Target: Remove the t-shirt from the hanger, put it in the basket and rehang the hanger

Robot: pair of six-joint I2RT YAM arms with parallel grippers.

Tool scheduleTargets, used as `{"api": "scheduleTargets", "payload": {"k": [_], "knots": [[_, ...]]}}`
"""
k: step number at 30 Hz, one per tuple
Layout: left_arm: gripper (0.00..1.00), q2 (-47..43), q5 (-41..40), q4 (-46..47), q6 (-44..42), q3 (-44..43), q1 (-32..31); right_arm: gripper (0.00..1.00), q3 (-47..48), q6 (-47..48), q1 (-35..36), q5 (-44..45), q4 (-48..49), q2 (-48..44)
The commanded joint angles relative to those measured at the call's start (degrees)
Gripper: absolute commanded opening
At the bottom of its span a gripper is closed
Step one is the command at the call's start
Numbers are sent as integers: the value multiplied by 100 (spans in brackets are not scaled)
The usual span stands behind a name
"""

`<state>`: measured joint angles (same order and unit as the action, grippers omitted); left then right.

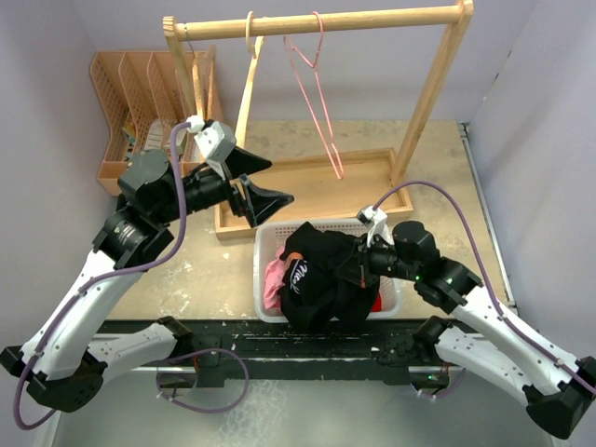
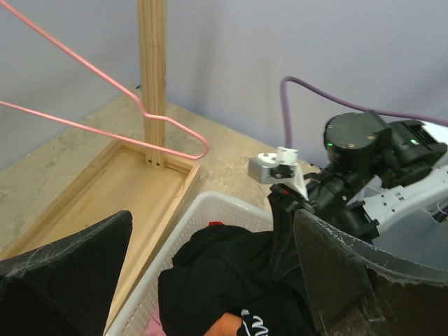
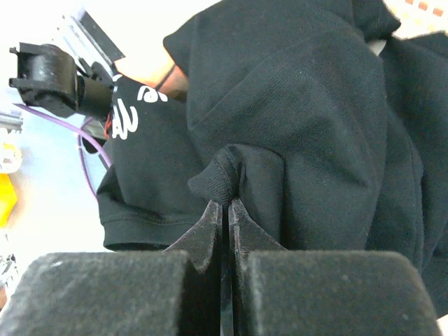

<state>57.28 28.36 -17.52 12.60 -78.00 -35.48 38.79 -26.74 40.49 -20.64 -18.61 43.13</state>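
Beige tabletop w/ plain grey walls round it. The black t-shirt [image 1: 321, 279] is off the hanger, bunched up in a heap over a white basket [image 1: 264, 244] near the front edge. Part of it spills over the basket's near rim, and white lettering shows on 1 fold. The right gripper [image 3: 225, 210] is clamped tight on a small pinch of the black fabric. Its 2 fingers are pressed together w/ cloth puckered up btwn the tips. That arm reaches in from the right, its wrist over the basket's right end.

Under the shirt there's a pink garment [image 1: 272, 279] at the basket's left side & something red [image 1: 376, 303] at the right. I can't tell what the red item is.

The left gripper [image 1: 270, 182] is spread wide w/ nothing in it. It hangs in the air just behind the basket's left corner, over the wooden tray base [image 1: 307, 172] of the rack [image 1: 326, 20].

From the rack's top bar a pink wire hanger [image 1: 317, 102] dangles bare, tilted, its lower end down near the tray. A wooden slotted organizer [image 1: 140, 93] sits back left by the wall.
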Motion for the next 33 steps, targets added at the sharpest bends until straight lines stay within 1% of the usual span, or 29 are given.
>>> {"api": "scheduleTargets", "payload": {"k": [1, 3, 7, 10, 17, 22, 24, 26, 29, 30, 32, 33], "knots": [[99, -251, 165, -29, -191, 277, -98, 0, -134, -60, 29, -317, 119, 176], [99, -291, 202, -41, -161, 442, -131, 0, -228, -52, 33, -255, 54, 371], [99, -339, 276, -18, -144, 724, -249, 0, -449, -124, 35, 300, 17, 915], [99, -387, 199, 3, -148, 887, -378, 0, -607, -246, 38, 741, 180, 1355], [99, -636, 3, 38, -99, 1321, -494, 0, -1068, -638, 41, 633, 915, 2372], [99, -817, -157, 77, 77, 1769, -505, 0, -1076, -901, 47, 898, 840, 2607], [99, -832, -288, 31, 128, 1944, -507, 6, -998, -936, 51, 969, 760, 2520], [99, -823, -511, -68, 177, 2114, -508, 12, -788, -941, 58, 1127, 372, 2276], [99, -839, -816, -88, 290, 2428, -506, 23, -236, -889, 114, 1544, -361, 1572], [99, -868, -927, -43, 339, 2551, -511, 27, 0, -853, 112, 1686, -593, 1311], [99, -958, -1228, 126, 463, 2897, -512, 41, 490, -759, 117, 1927, -1034, 877], [99, -1014, -1408, 241, 547, 3043, -510, 49, 734, -709, 117, 2023, -1247, 719]]}}
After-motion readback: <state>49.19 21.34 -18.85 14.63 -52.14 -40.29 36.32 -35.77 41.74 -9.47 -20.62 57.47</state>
